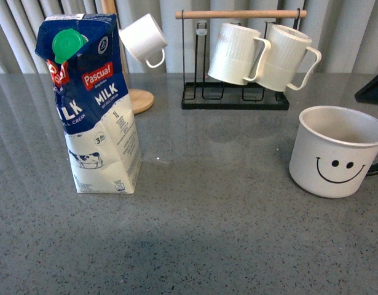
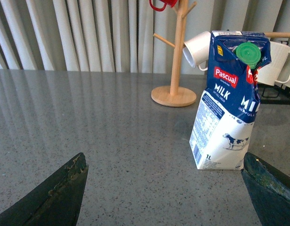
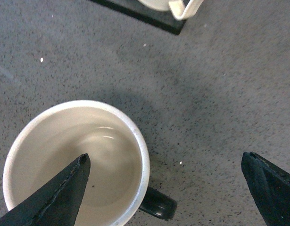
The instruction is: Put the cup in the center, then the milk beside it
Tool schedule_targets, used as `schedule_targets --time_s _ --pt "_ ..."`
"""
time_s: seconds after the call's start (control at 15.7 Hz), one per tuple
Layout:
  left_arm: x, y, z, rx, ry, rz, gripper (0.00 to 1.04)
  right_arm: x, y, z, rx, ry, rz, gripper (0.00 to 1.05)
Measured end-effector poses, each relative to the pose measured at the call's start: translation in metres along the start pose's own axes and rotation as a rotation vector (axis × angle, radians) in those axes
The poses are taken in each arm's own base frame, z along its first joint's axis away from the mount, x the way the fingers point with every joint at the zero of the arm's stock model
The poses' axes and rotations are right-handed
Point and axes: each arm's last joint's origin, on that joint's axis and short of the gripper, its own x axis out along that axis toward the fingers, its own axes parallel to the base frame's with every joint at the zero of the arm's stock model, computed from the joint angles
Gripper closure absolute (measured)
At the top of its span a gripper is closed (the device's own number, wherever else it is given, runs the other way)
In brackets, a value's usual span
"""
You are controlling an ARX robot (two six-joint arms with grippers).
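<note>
The cup (image 1: 336, 150), a wide white mug with a black smiley face and black handle, stands at the table's right. In the right wrist view I look down into it (image 3: 64, 141); its black handle (image 3: 156, 205) lies between the open jaws of my right gripper (image 3: 166, 160), one finger over the cup's mouth. The milk (image 1: 93, 104), a blue-and-white Pascual carton with a green cap, stands upright at the left. In the left wrist view it (image 2: 229, 99) stands ahead, by one finger of my open, empty left gripper (image 2: 166, 160). Only the tip of my right gripper shows in the front view.
A black rack (image 1: 238, 95) with a wooden bar holds two ribbed white mugs (image 1: 238, 52) at the back. A wooden mug tree (image 2: 175, 61) behind the milk carries a small white cup (image 1: 142, 40). The grey speckled table (image 1: 207, 215) spreads between milk and cup.
</note>
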Motion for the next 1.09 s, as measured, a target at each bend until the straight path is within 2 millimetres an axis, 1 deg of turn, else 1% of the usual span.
schedule_targets --time_s 0.06,0.26,0.38,0.45,0.51,0.7,0.77,0.89,0.96,1.09 --pt "0.000 0.000 0.000 0.000 0.000 0.000 0.07 0.010 -0.001 -0.003 0.008 0.039 0.021 0.07" --pt "0.000 0.000 0.000 0.000 0.000 0.000 0.07 0.029 -0.007 -0.006 0.027 0.091 0.053 0.07" --pt "0.000 0.000 0.000 0.000 0.000 0.000 0.07 0.036 -0.015 -0.004 0.051 0.099 0.055 0.07" --pt "0.000 0.000 0.000 0.000 0.000 0.000 0.07 0.039 -0.018 -0.003 0.060 0.103 0.059 0.08" --pt "0.000 0.000 0.000 0.000 0.000 0.000 0.07 0.041 -0.018 -0.005 0.069 0.117 0.071 0.22" --pt "0.000 0.000 0.000 0.000 0.000 0.000 0.07 0.041 -0.019 -0.007 0.076 0.115 0.094 0.60" --pt "0.000 0.000 0.000 0.000 0.000 0.000 0.07 0.041 -0.019 -0.007 0.073 0.115 0.096 0.69" --pt "0.000 0.000 0.000 0.000 0.000 0.000 0.07 0.041 -0.019 -0.007 0.072 0.112 0.107 0.94" --pt "0.000 0.000 0.000 0.000 0.000 0.000 0.07 0.039 -0.018 -0.006 0.074 0.103 0.124 1.02" --pt "0.000 0.000 0.000 0.000 0.000 0.000 0.07 0.036 -0.017 -0.004 0.075 0.101 0.131 1.02"
